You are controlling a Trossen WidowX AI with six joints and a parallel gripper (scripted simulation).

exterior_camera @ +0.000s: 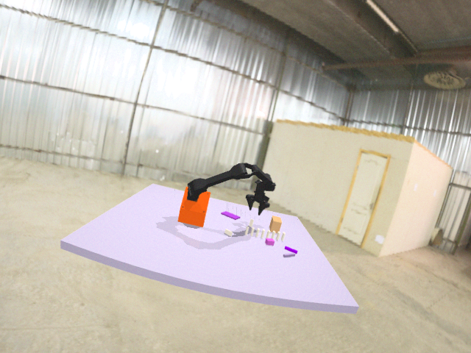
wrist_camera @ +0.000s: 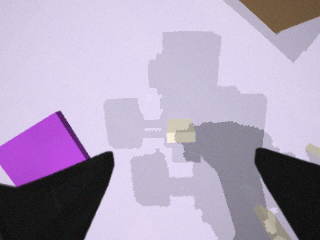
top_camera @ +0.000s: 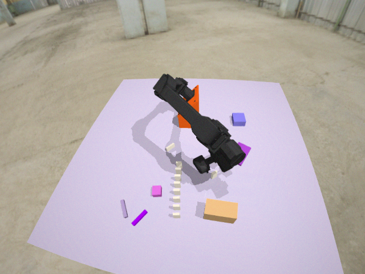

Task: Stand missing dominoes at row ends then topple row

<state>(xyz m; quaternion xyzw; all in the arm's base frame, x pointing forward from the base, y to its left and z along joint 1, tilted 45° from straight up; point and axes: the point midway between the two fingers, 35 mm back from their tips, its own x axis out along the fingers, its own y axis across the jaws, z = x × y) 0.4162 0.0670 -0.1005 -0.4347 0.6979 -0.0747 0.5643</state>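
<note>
Spread hand hangs above a lone upright domino

The hand is spread wide, with nothing between its fingers. Below it, between the two fingertips in the wrist view, the loose domino stands on end on the desk, apart from the standing row. A second domino lies flat beyond the row's near end, on the arm-base side of the hand.

The step in hand looks like lining up for a pick; neither loose piece is placed. The upright one is probably light and stiff, hard to crush but easily tipped. The best hold is likely across its two broad faces, above mid-height, coming straight down with both fingers closing evenly. An off-centre descent could knock it over; a careless carry could brush the row.
</note>
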